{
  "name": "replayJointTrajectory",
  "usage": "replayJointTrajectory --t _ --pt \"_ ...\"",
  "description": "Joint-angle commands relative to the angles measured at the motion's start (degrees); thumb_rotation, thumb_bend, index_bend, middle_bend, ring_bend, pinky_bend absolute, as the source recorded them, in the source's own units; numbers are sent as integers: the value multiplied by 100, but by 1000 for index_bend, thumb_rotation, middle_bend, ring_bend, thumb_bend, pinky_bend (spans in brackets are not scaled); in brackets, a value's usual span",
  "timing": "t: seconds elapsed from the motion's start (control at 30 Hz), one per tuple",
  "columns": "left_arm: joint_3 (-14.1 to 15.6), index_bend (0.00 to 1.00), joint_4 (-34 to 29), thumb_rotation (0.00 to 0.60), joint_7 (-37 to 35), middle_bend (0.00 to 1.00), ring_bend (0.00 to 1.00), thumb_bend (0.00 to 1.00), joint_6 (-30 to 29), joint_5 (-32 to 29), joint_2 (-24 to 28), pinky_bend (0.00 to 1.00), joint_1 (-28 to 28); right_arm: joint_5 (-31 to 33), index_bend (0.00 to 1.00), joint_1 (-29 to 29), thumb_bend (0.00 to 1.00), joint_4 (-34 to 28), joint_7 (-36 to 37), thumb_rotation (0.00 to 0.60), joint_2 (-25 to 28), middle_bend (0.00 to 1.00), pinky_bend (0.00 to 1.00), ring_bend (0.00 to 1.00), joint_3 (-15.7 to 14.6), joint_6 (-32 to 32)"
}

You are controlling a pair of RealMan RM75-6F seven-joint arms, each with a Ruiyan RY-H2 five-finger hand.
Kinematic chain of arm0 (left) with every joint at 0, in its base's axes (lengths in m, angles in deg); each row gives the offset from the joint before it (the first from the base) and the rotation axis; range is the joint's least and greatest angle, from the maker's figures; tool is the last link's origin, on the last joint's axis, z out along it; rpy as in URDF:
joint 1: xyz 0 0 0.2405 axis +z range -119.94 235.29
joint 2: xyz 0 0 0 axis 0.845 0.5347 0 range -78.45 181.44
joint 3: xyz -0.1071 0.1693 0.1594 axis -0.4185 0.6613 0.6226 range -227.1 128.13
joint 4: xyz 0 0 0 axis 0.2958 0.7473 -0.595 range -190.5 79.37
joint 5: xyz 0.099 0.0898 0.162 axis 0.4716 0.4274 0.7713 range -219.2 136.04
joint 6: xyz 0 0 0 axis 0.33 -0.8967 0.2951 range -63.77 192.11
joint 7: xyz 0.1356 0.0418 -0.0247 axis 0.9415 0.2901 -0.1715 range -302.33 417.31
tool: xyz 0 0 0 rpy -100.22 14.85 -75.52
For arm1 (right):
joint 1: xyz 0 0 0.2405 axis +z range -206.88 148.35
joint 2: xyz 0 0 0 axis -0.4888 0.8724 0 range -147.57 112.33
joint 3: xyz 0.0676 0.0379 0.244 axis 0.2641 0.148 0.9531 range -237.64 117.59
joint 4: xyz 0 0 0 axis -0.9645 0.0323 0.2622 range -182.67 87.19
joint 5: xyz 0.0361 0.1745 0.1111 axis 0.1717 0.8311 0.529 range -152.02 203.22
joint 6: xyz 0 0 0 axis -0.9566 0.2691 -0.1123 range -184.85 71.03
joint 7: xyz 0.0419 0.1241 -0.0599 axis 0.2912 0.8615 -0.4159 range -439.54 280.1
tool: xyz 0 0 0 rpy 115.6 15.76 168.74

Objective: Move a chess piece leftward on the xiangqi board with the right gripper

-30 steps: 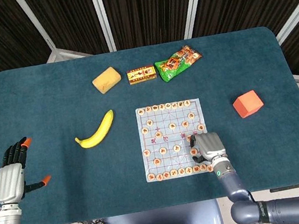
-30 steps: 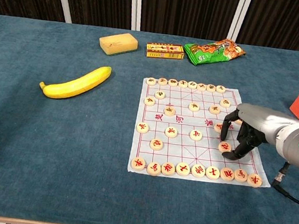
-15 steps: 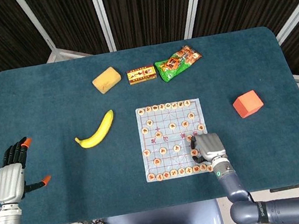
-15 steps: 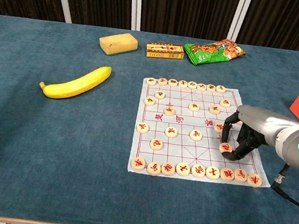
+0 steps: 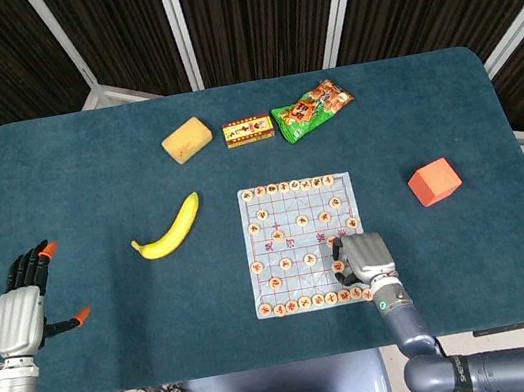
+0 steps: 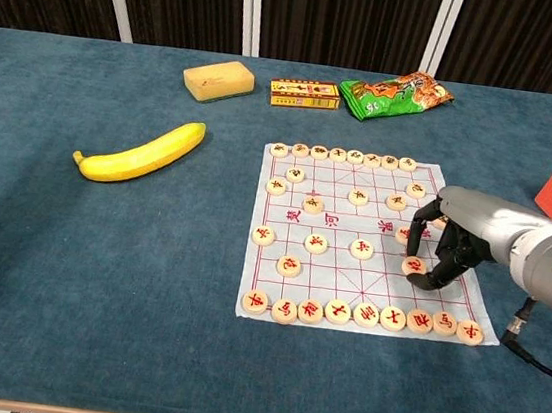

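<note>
Over on the near right side of the xiangqi board (image 6: 353,238), the right hand (image 6: 448,243) had its dark fingers (image 6: 417,232) curled down around a chess piece (image 6: 413,267), pinching it right between the tips. Way off to the left, the left hand (image 5: 21,312) sat over the worktop (image 6: 96,275), fingers spread, holding nothing.

Round wooden chess piece (image 6: 413,266) flat on xiangqi board (image 6: 331,254)
</note>
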Motion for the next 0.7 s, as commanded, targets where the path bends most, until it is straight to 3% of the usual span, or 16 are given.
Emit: replayJointTrajectory --t 0.03,0.3,0.7 --pt "15 0 1 600 31 0 0 0 -13 24 -1 0 3 28 571 40 403 -92 -35 600 32 1000 1000 1000 85 36" --pt "-4 0 20 600 66 0 0 0 -16 -4 -40 0 -8 89 571 150 403 -447 -258 600 87 1000 1000 1000 167 183" --pt "-26 0 5 600 -2 0 0 0 -14 -27 -38 0 -7 111 571 233 402 -300 -340 600 -309 1000 1000 1000 80 260"
